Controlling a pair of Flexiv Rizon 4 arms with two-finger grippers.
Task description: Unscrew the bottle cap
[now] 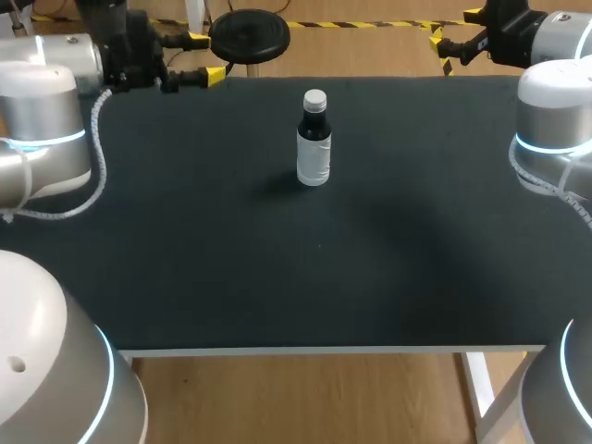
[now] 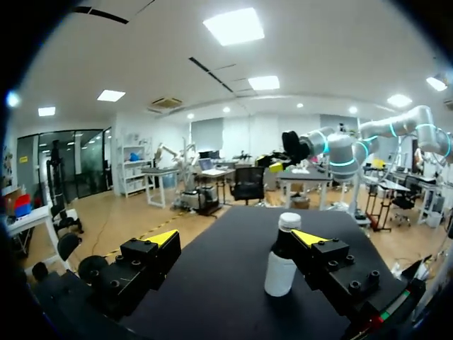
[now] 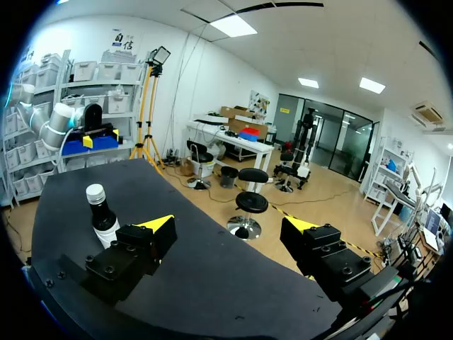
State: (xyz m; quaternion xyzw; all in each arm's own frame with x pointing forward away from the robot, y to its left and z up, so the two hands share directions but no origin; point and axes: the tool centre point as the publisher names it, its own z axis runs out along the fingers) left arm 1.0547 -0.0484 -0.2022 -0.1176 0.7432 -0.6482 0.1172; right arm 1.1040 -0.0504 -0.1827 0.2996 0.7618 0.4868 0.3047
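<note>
Working outward from the table's [image 1: 277, 277] near edge, the bottle [image 1: 314, 148] is met past the middle, upright, its white cap [image 1: 315, 98] seated. At the far corners the left gripper [image 1: 205, 56] and right gripper [image 1: 442, 51] are held spread, empty, well apart from it. Nothing is judged done; gripping and unscrewing are left.

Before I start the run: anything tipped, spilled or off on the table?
Nothing stands out. The bottle stands upright on the table, cap on, no spill. Left gripper and right gripper are open at the far corners, clear of it.
</note>
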